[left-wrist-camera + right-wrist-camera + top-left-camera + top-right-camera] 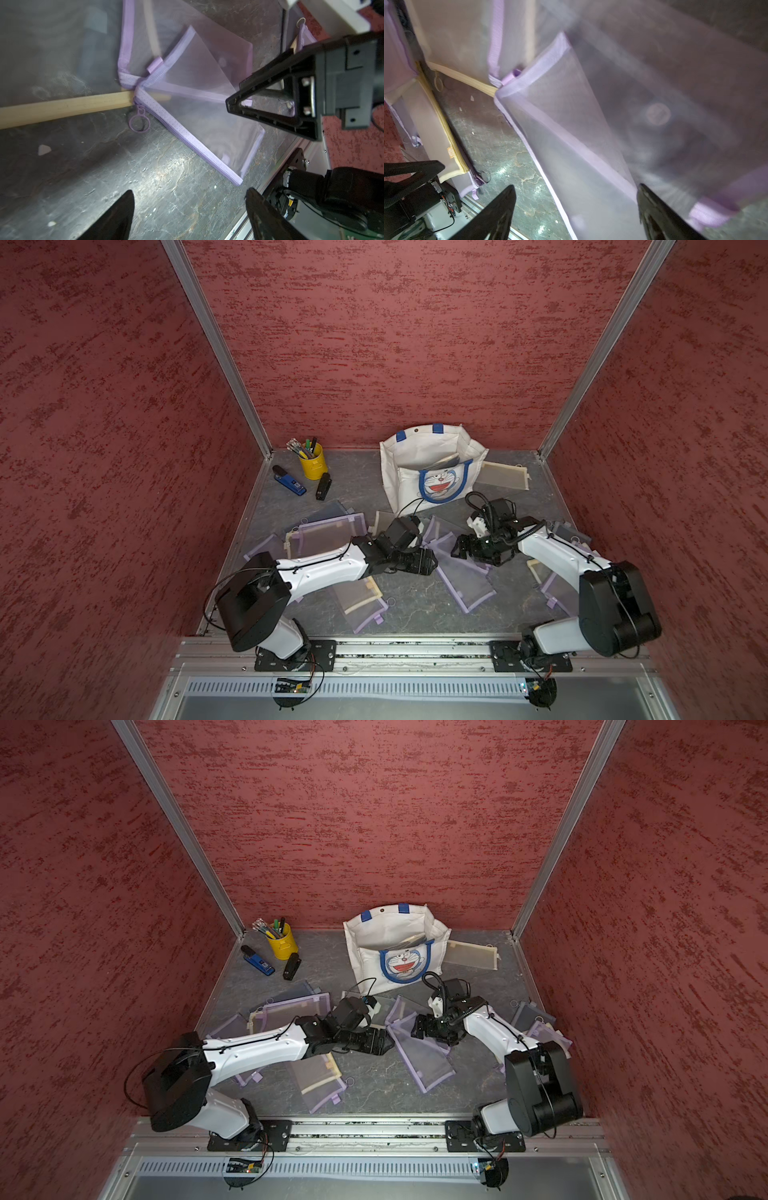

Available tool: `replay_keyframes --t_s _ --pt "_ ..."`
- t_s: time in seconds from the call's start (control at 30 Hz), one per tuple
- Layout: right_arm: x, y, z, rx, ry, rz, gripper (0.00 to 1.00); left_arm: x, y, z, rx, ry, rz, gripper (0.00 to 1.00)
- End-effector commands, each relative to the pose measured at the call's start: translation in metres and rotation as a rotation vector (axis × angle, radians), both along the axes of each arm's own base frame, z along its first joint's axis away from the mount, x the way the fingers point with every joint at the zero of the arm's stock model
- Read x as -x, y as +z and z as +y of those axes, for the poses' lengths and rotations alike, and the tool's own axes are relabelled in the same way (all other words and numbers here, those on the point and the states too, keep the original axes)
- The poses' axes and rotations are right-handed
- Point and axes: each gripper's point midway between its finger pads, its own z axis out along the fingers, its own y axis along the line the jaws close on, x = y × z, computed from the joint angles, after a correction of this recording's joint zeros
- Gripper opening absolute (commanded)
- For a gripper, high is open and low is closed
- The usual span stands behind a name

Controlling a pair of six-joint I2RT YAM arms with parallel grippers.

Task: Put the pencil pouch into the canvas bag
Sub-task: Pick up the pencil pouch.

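My left gripper [431,562] hangs low over the table [415,608] with its jaws spread wide. In the left wrist view only bare stone-patterned surface lies between its fingers [122,209], so it holds nothing. My right gripper [459,549] faces it, tip toward tip, and its jaws are wide apart too, clamping nothing.

The pencil pouch [465,578], purple see-through mesh with a zipper along one long edge, lies flat on the table just in front of my left fingertips and directly below my right gripper. In the right wrist view the pouch [571,145] fills the space ahead of the jaws and its mesh body and one long edge reach in between them.

The canvas bag [399,485] stands upright with its mouth open, beyond both grippers toward the back wall and apart from this pouch. More mesh pouches [322,533] lie scattered on either side of my arms.
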Motion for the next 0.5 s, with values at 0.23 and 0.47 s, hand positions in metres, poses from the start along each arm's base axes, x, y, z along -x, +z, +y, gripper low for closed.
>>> replay_keyframes --t_s 0.23,0.47 --pt "-0.014 -0.016 0.014 -0.083 0.059 -0.094 0.85 -0.046 -0.034 -0.022 0.228 0.247 0.21 0.82" --pt "-0.008 -0.006 0.03 -0.208 0.075 -0.126 0.75 -0.051 -0.048 -0.042 0.273 0.248 0.263 0.77"
